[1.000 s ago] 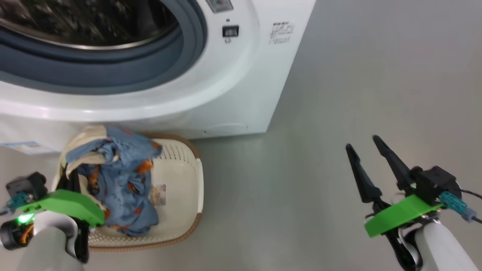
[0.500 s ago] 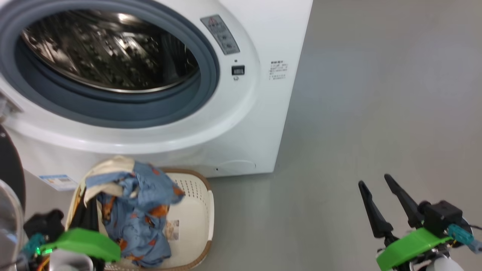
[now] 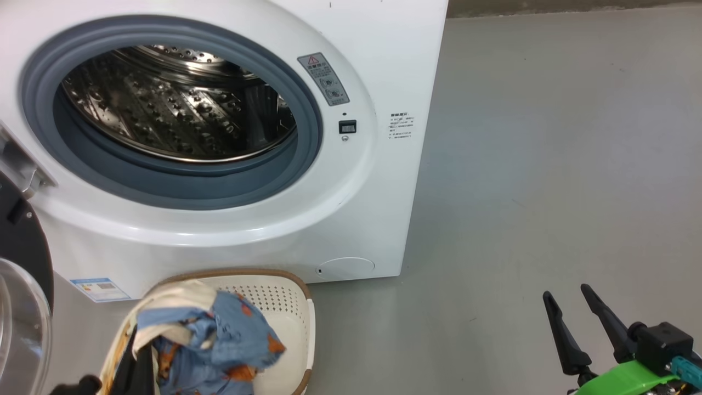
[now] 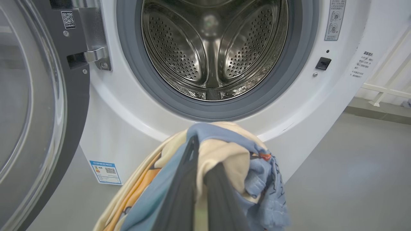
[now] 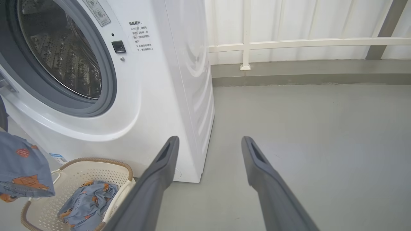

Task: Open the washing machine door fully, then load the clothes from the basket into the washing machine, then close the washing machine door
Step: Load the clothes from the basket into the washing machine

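The washing machine (image 3: 351, 219) stands with its steel drum (image 3: 175, 104) exposed. Its black door (image 4: 75, 102) with the glass window is swung open at the left. My left gripper (image 4: 204, 157) is shut on a bundle of the clothes (image 4: 231, 150), blue printed fabric with cream cloth, held up in front of the drum opening. That bundle (image 3: 236, 340) hangs above the basket (image 3: 299, 307) on the floor below the machine. More blue clothes (image 5: 86, 199) lie inside the basket (image 5: 96, 160). My right gripper (image 3: 576, 312) stands open over bare floor to the right, holding nothing.
Grey floor (image 3: 548, 164) stretches to the right of the machine. A white railing (image 5: 289, 43) and a low kerb run along the far wall. The open door's edge (image 3: 22, 241) stands close at the left.
The head camera has tilted up from the basket to the drum. My left gripper has lifted the clothes bundle up out of the basket. The right gripper stays open.
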Robot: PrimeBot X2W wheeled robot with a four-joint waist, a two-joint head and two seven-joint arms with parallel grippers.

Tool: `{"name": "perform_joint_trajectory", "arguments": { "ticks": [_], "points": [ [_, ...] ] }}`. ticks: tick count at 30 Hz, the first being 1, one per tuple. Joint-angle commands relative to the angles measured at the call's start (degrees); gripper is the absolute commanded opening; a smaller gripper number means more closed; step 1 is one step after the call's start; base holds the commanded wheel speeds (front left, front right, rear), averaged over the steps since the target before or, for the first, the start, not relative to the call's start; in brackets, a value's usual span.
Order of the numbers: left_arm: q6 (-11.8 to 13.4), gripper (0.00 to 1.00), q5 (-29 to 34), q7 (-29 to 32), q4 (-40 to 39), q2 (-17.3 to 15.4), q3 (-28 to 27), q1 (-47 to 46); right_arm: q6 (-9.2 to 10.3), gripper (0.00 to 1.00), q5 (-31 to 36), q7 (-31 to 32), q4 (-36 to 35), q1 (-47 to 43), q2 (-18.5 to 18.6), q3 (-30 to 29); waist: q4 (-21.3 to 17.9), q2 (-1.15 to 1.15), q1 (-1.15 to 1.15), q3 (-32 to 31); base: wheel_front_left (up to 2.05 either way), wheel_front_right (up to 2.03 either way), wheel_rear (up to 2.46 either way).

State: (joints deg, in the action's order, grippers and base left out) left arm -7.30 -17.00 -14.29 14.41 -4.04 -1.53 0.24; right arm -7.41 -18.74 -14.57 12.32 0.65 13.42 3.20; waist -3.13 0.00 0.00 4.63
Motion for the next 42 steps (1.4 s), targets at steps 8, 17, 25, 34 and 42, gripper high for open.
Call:
{"name": "perform_joint_trajectory", "arguments": {
  "ticks": [8, 17, 25, 34, 42],
  "points": [
    [-0.2, 0.00, -0.3, -0.7, -5.3, 0.3, -2.1, 1.6, -0.08, 1.00, -0.3, -0.4, -1.7, -1.1, 0.4, 0.4, 0.0, 0.00, 0.00, -0.1, 0.00, 0.00, 0.00],
    [-0.2, 0.00, -1.6, -0.7, -5.4, 0.2, -2.5, -4.0, -0.08, 1.00, -0.1, -0.4, -2.3, 0.3, 0.1, 1.2, -1.2, 0.00, 0.00, 2.1, 0.00, 0.00, 0.00],
    [0.0, 0.00, -2.8, -0.7, -2.5, -1.6, -3.4, -18.3, -0.08, 1.00, 0.0, -0.4, -2.6, 2.4, -0.9, 1.5, -2.4, 0.00, 0.00, 7.0, 0.00, 0.00, 0.00],
    [0.4, 0.00, -0.6, -0.7, 8.8, -5.0, -5.3, -38.3, -0.08, 1.00, 0.3, -0.4, -3.6, 5.9, -2.2, 1.8, -4.5, 0.00, 0.00, 14.0, 0.00, 0.00, 0.00],
    [0.2, 0.00, 1.8, -0.7, 25.2, -9.2, -6.2, -51.7, -0.08, 1.00, 0.6, -0.4, -4.4, 9.4, -3.4, 3.1, -7.3, 0.00, 0.00, 19.7, 0.00, 0.00, 0.00]
  ]
}}
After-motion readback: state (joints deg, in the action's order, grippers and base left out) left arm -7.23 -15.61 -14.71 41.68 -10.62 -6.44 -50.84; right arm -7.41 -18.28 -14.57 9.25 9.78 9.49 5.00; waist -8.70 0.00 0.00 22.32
